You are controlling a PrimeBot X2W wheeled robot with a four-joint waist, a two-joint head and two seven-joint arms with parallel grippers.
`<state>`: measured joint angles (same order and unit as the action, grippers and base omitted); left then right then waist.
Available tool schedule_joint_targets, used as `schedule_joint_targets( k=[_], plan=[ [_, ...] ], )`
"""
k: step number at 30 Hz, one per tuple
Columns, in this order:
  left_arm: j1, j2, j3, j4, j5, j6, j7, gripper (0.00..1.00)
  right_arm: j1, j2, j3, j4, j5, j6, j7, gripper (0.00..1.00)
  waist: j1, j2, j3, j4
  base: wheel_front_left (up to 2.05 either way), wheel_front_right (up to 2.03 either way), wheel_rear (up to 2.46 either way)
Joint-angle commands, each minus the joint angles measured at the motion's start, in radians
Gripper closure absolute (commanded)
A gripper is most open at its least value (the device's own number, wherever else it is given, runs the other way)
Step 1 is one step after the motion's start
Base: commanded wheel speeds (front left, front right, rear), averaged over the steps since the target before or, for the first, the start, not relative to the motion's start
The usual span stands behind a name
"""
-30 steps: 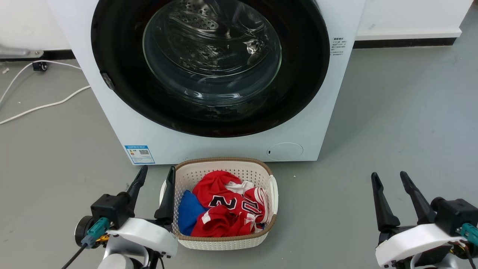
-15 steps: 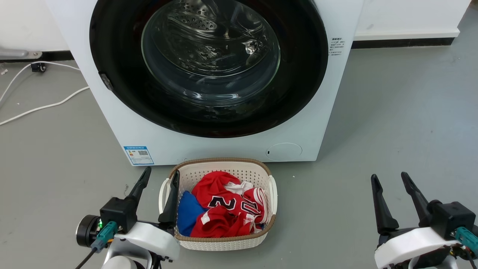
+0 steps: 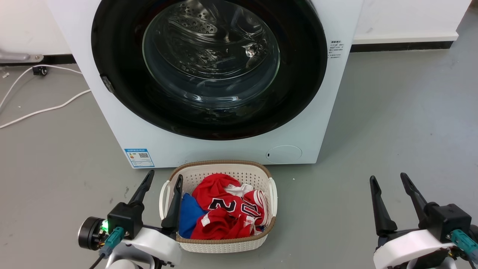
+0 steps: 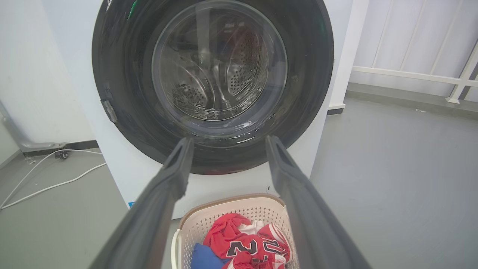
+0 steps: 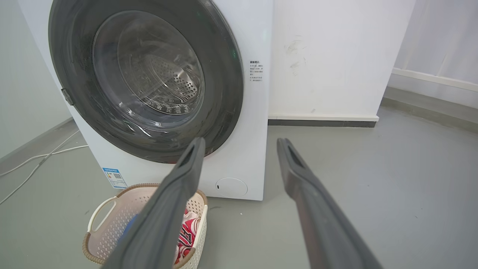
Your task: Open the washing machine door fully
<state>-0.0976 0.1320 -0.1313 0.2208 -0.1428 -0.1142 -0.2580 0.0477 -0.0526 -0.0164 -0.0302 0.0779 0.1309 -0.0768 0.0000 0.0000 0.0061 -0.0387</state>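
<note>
Fingers (image 3: 141, 188) of the left gripper (image 3: 165, 173) are spread wide and empty, beside the laundry basket (image 3: 224, 244). The right gripper (image 3: 387, 176) is spread wide too, far right. The washing machine door (image 3: 115, 56) sits shut on the washing machine (image 3: 224, 149) beyond. An arm reaching in low could clip the basket, or the fingers might slip off the glossy rim.

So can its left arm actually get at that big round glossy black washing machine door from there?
Probably yes: the left gripper is open and empty, nothing stands between it and the closed door, and the white woven basket sits low, below that path.
</note>
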Motion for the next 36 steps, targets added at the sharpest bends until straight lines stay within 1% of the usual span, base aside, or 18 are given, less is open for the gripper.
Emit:
schedule_joint_targets(
  k=[1,11,24,25,26,27,28,29,34,35,36],
  plan=[
    [0.007,0.001,-0.001,0.002,0.017,0.000,-0.006,0.00,0.011,0.003,0.003,0.000,-0.017,0.000,-0.007,0.00,0.0000,0.0000,0.000,0.000,0.00,0.00,0.00],
    [0.005,-0.009,0.016,0.012,0.003,-0.007,-0.010,0.00,-0.002,0.003,0.001,0.025,0.018,0.000,-0.021,0.00,0.0000,0.0000,-0.001,0.003,0.00,0.00,0.00],
    [0.010,-0.015,0.028,0.012,0.002,-0.012,-0.009,0.00,-0.012,0.003,-0.001,0.045,0.027,0.000,-0.029,0.00,0.0000,0.0000,-0.003,0.007,0.00,0.00,0.00],
    [0.009,-0.015,0.029,0.012,0.002,-0.013,-0.009,0.00,-0.013,0.003,0.000,0.046,0.027,0.000,-0.029,0.09,0.0000,0.0000,-0.003,0.007,0.00,0.00,0.00],
    [0.009,-0.016,0.030,0.011,0.002,-0.013,-0.009,0.00,-0.014,0.003,0.000,0.046,0.028,0.000,-0.029,0.56,0.0000,0.0000,-0.003,0.007,0.00,0.00,0.00],
    [0.009,-0.016,0.030,0.012,0.002,-0.013,-0.009,0.00,-0.014,0.003,0.001,0.047,0.029,0.000,-0.029,0.67,0.0000,0.0000,-0.003,0.007,0.00,0.00,0.00],
    [0.009,-0.017,0.030,0.012,0.003,-0.013,-0.009,0.00,-0.014,0.003,0.000,0.048,0.027,0.000,-0.029,0.94,0.0000,0.0000,-0.003,0.008,0.00,0.00,0.00],
    [0.009,-0.017,0.031,0.012,0.003,-0.013,-0.009,0.00,-0.013,0.004,0.000,0.048,0.027,0.000,-0.029,1.00,0.0000,0.0000,-0.003,0.008,0.00,0.00,0.00],
    [0.008,-0.019,0.034,0.010,0.004,-0.014,-0.009,0.00,-0.019,0.004,-0.002,0.050,0.034,0.000,-0.021,1.00,0.0000,0.0000,-0.001,0.009,0.00,0.00,0.00],
    [0.007,-0.020,0.035,0.009,0.004,-0.014,-0.009,0.00,-0.021,0.003,-0.008,0.051,0.048,0.000,-0.019,1.00,0.0000,0.0000,0.000,0.009,0.00,0.00,0.00],
    [0.007,-0.021,0.036,0.007,0.003,-0.014,-0.009,0.00,-0.024,0.003,-0.017,0.053,0.087,0.000,-0.014,1.00,0.0000,0.0000,0.001,0.009,0.00,0.00,0.00]
  ],
)
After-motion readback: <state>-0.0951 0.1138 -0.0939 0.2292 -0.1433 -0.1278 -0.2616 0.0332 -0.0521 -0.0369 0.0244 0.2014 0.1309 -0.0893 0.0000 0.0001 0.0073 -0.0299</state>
